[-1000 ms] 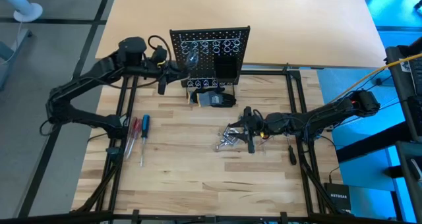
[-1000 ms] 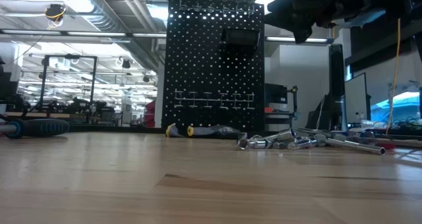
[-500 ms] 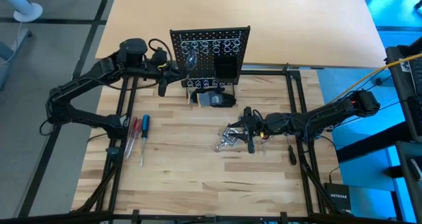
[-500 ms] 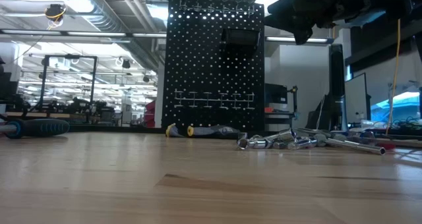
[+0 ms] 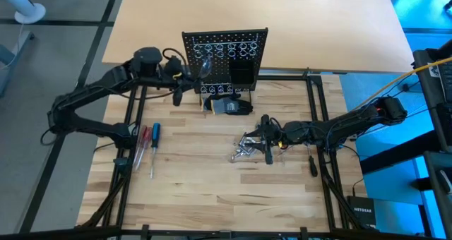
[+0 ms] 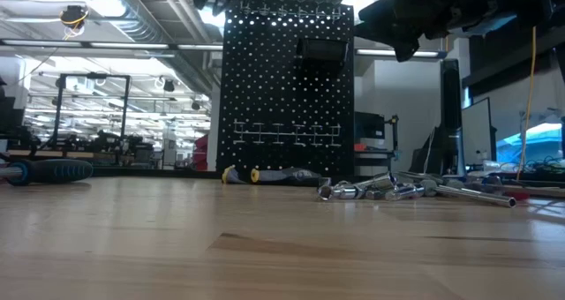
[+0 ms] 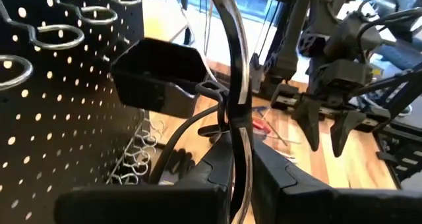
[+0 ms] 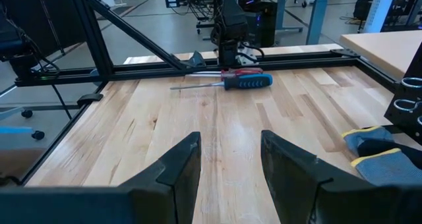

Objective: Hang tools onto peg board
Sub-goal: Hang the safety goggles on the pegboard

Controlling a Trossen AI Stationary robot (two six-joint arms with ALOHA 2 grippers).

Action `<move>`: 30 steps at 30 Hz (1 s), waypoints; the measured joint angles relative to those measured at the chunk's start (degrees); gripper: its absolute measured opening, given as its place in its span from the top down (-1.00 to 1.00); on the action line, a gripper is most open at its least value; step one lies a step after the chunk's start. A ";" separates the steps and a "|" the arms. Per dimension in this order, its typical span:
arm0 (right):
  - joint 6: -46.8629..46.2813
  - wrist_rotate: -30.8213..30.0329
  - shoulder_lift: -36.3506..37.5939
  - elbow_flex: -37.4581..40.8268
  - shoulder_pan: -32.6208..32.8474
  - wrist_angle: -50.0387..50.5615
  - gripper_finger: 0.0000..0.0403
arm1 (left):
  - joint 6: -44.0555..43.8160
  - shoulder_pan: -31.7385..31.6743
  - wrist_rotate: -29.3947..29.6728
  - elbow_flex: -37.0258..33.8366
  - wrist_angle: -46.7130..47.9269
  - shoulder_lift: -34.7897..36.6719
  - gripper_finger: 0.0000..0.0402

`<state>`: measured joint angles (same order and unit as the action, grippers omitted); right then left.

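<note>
left gripper [image 7: 241, 161]: pinching clear safety glasses at peg board [image 5: 226, 56], tip cut off | right gripper [image 8: 227, 161]: spread

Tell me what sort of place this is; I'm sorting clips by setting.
Probably a robotics lab or workshop: exposed ceiling ducts, rows of metal-framed workbenches behind, and a black-framed wooden table with a peg board and scattered tools.
</note>
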<state>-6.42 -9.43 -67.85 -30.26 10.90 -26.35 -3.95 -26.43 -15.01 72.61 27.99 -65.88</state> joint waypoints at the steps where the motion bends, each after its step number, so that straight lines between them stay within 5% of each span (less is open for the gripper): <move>1: -0.01 0.00 0.00 0.00 0.00 -0.01 0.21 | -0.14 0.00 -0.04 -1.00 -1.26 0.67 0.90; 20: 0.02 0.00 0.00 0.00 0.00 -0.56 0.21 | -3.19 -4.51 0.57 -19.23 -23.63 7.62 0.90; 30: 0.10 0.00 0.00 0.00 0.00 -0.54 0.21 | 10.28 -4.44 8.23 -20.01 -25.64 7.56 0.90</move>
<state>-6.32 -9.43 -67.85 -30.26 10.90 -26.89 6.33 -30.87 -6.78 52.60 2.35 -58.33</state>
